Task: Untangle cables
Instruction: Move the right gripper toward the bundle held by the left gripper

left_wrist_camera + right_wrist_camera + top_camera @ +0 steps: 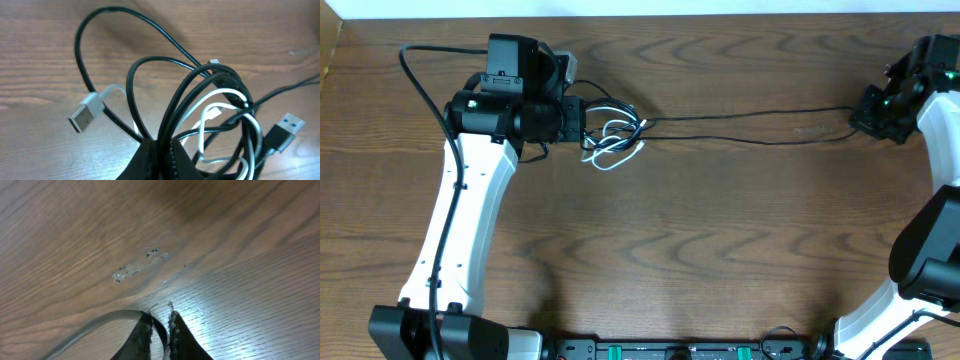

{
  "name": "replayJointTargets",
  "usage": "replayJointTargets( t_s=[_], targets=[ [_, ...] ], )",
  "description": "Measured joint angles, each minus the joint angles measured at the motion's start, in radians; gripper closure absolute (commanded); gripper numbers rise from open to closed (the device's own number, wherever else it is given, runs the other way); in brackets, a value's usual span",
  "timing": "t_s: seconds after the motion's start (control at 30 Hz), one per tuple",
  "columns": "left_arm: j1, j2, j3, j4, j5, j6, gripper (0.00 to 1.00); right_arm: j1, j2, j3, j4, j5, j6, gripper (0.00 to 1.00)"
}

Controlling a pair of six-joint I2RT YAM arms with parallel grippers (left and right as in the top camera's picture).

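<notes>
Tangle of black cable [166, 125], white cable [114, 90], in left gripper [162, 150]

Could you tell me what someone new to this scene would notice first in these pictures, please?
The knot of black and white cables beside the left gripper, a little left of the middle of the table, draws the eye. From it the black cable stretches across to the right gripper. A white USB plug sticks out.
</notes>
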Motion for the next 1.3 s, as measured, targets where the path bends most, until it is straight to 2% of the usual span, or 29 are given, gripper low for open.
replayJointTargets(
  t_s=[0.13,0.3,0.5,0.6,0.8,0.97,1.3],
  targets=[
    [0.016,-0.001,0.000,0.032,-0.098,-0.008,0.92,-0.017,0.000,0.000,0.013,0.022,-0.011,0.91],
    [0.030,-0.002,0.000,0.055,-0.145,-0.035,0.93,-0.023,0.000,0.000,0.016,-0.013,-0.063,0.78],
    [0.029,-0.002,0.000,0.056,-0.024,-0.039,0.92,0.000,0.000,0.000,0.018,-0.163,-0.169,0.57],
    [0.029,-0.002,0.000,0.056,0.093,-0.019,0.93,0.032,0.000,0.002,0.015,-0.247,-0.212,0.51],
    [0.029,-0.002,0.000,0.063,0.278,0.002,0.93,0.121,-0.020,0.009,0.023,-0.427,-0.261,0.45],
    [0.028,-0.002,0.000,0.084,0.423,0.002,0.93,0.230,-0.098,0.015,0.060,-0.542,-0.270,0.44],
    [0.028,-0.002,0.000,0.090,0.510,-0.031,0.93,0.408,-0.145,0.035,0.109,-0.603,-0.204,0.44]
  ],
)
